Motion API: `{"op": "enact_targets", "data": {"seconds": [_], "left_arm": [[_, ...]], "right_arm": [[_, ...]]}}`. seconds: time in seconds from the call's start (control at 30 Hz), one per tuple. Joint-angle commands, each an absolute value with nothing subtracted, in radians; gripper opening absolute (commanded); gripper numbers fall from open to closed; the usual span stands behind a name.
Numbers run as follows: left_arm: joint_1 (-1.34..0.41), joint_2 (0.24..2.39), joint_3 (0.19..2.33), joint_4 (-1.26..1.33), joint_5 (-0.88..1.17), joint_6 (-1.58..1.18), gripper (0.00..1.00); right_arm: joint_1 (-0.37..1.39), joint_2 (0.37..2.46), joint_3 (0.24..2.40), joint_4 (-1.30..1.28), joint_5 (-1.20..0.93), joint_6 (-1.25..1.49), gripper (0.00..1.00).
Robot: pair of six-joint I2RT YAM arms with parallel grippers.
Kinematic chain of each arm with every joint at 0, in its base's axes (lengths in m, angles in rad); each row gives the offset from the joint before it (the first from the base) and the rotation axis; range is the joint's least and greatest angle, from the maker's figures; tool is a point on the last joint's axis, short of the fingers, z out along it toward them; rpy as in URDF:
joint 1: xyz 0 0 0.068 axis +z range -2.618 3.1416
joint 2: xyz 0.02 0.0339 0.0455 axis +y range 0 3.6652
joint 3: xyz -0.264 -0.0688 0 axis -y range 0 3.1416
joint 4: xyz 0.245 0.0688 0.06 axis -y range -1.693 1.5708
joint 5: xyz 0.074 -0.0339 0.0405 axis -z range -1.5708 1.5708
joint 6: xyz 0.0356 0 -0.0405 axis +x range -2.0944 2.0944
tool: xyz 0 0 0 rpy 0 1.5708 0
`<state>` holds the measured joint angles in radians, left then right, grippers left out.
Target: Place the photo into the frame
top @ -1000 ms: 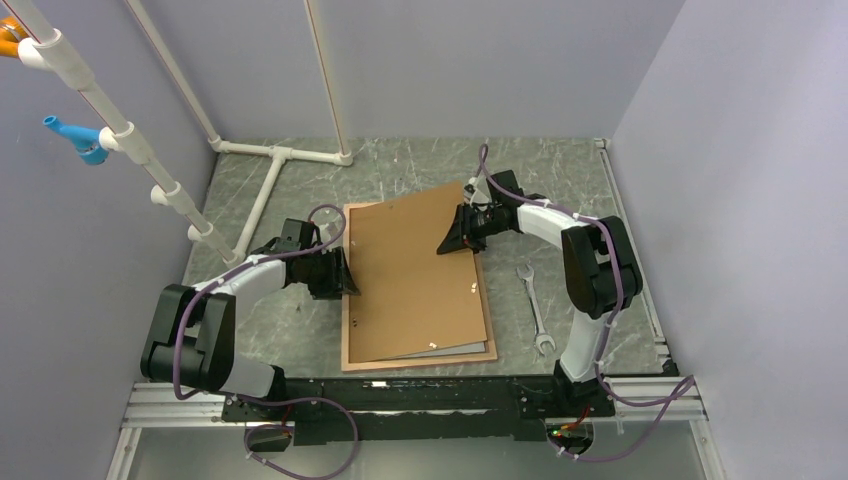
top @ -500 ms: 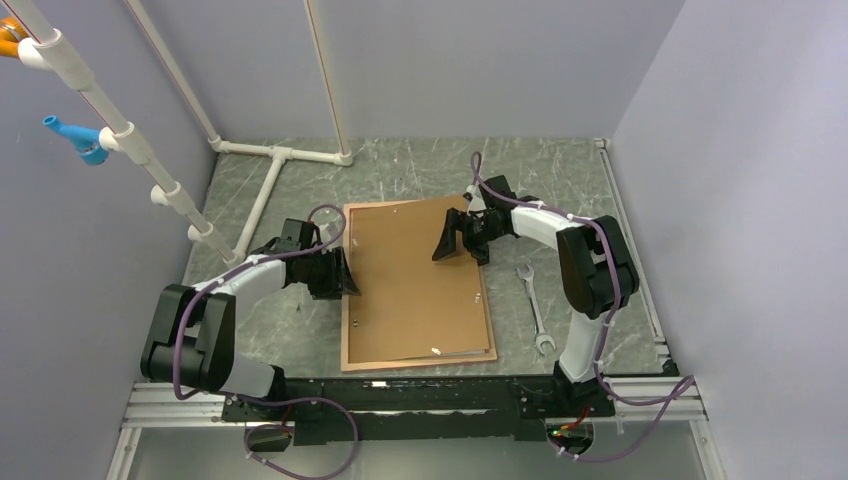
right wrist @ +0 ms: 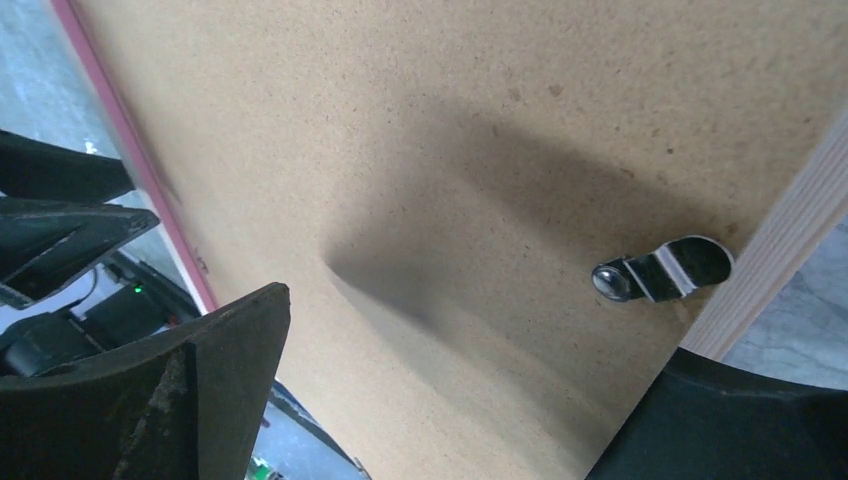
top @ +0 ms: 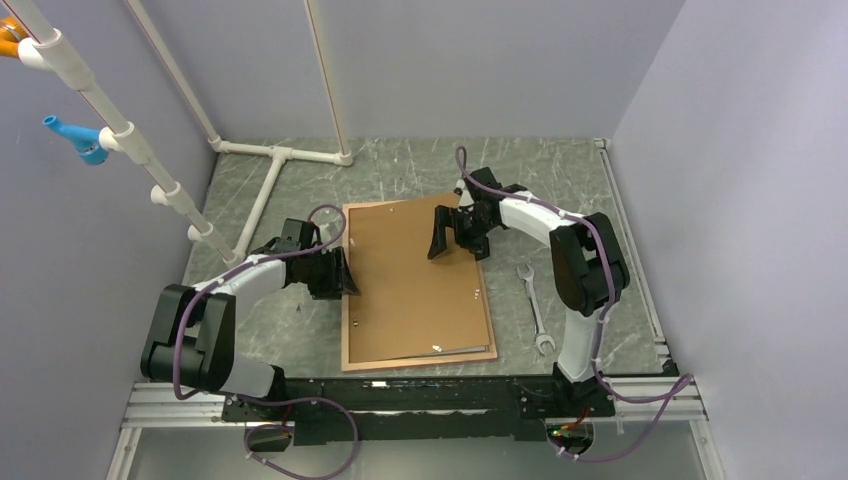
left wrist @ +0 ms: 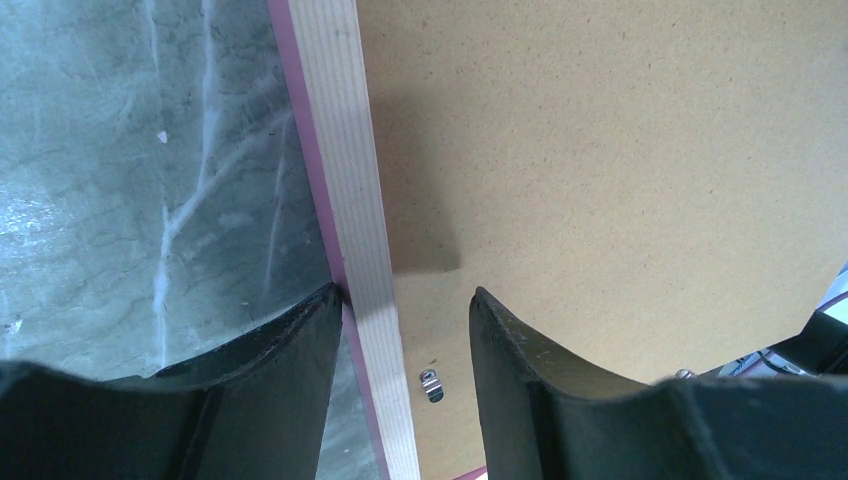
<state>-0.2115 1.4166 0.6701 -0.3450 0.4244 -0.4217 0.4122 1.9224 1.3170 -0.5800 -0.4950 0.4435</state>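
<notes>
Two arms reach over the frame [top: 347, 335], which lies back-up at the middle of the table [top: 400, 170] with a brown backing board [top: 415, 290] lying slightly askew in it. At the frame's 9 o'clock edge the left gripper [left wrist: 404, 292] stands about half open astride the wooden rail, one finger outside it and the other over the board, clamping nothing. Toward 1 o'clock the right gripper [top: 455, 236] gapes wide above the board, empty, near a metal turn clip [right wrist: 660, 268]. The photo is hidden from view
</notes>
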Motion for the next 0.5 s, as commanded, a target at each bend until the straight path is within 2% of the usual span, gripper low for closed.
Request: {"op": "enact_targets", "data": {"seconds": [0.0,0.47], "left_arm": [[-0.219,1.407,0.707,-0.34,0.432,-0.408,0.54],[-0.22,1.409,0.707,-0.348,0.422,-0.403,0.54]], "right_arm": [[0.439,1.923,1.399,-0.676,-0.375,0.41,1.0],[0.468,1.94,1.446,-0.81,-0.17,0.414,1.0]]}}
